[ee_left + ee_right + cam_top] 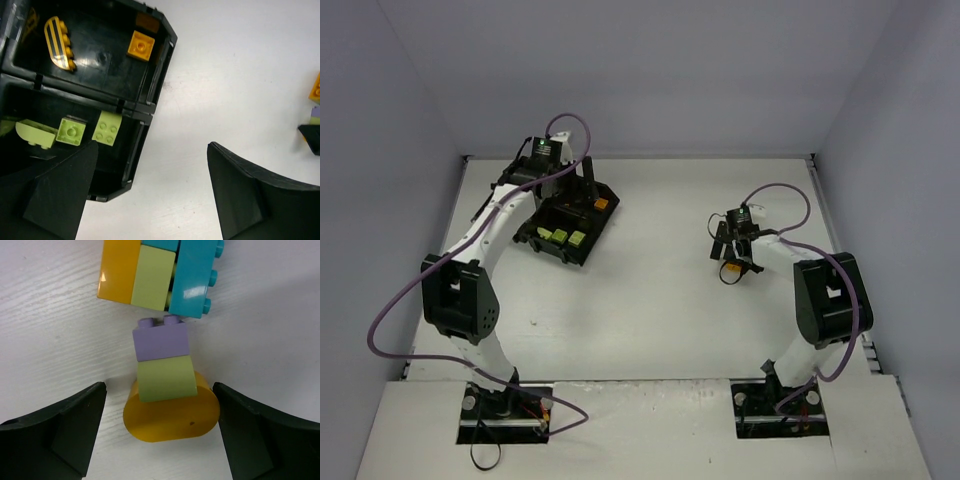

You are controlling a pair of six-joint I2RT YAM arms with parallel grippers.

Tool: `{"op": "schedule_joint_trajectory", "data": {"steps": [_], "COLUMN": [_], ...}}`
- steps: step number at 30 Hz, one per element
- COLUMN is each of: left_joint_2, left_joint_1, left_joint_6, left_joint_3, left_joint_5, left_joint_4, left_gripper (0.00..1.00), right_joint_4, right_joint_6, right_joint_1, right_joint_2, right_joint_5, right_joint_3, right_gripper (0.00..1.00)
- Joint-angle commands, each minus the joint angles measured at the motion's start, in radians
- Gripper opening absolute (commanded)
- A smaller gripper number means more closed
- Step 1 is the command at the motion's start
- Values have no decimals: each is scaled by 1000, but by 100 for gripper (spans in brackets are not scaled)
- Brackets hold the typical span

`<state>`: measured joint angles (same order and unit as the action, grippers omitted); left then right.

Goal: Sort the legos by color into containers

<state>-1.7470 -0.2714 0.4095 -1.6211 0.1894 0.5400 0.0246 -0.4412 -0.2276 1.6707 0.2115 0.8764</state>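
Right gripper, jaws apart, straddles a purple, yellow-green and orange lego stack toward the bench's right edge, while the left gripper, likewise apart and empty, hangs over the far-left tray holding orange and yellow-green legos in separate compartments.

Bright, even light, soft shadows, glare on the black tray, close-ups perhaps slightly blurred.

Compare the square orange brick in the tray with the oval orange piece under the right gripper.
The square orange brick is upside down, showing one central tube; the oval orange piece is rounded, no stud showing. The square one lies in the tray; the oval one on the table. A yellow-green piece overlaps the oval one; nothing overlaps the square one. Both are orange.
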Motion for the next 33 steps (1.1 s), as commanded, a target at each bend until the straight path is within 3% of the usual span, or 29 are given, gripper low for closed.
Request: {"op": "schedule_joint_trajectory", "data": {"steps": [1, 7, 10, 13, 15, 20, 23, 33], "left_joint_2": [81, 87, 84, 83, 84, 92, 106, 219], "left_joint_1": [-9, -55, -81, -107, -146, -172, -186, -206], "left_joint_6": [5, -26, -28, -28, -28, 21, 31, -222], "left_joint_3": [19, 33, 27, 6, -34, -52, -36, 92], "left_joint_5": [54, 81, 96, 133, 189, 327, 433, 640], "left_joint_4": [-15, -17, -18, -17, -6, -49, -110, -216], "left_gripper": [83, 83, 83, 83, 83, 83, 83, 83], "right_joint_4": [-72, -135, -156, -186, -254, -336, -359, -207], "right_joint_6": [42, 116, 148, 209, 322, 482, 522, 625], "right_joint_1": [8, 5, -2, -19, -96, -219, -230, -230], "right_joint_2": [-8, -49, -87, -162, -257, -425, -489, -506], "right_joint_5": [-4, -40, -87, -176, -266, -375, -533, -897], "right_joint_3": [15, -22, -36, -45, -69, -91, -74, 87], "right_gripper": [83, 55, 37, 9, 0, 0, 0, 0]}}
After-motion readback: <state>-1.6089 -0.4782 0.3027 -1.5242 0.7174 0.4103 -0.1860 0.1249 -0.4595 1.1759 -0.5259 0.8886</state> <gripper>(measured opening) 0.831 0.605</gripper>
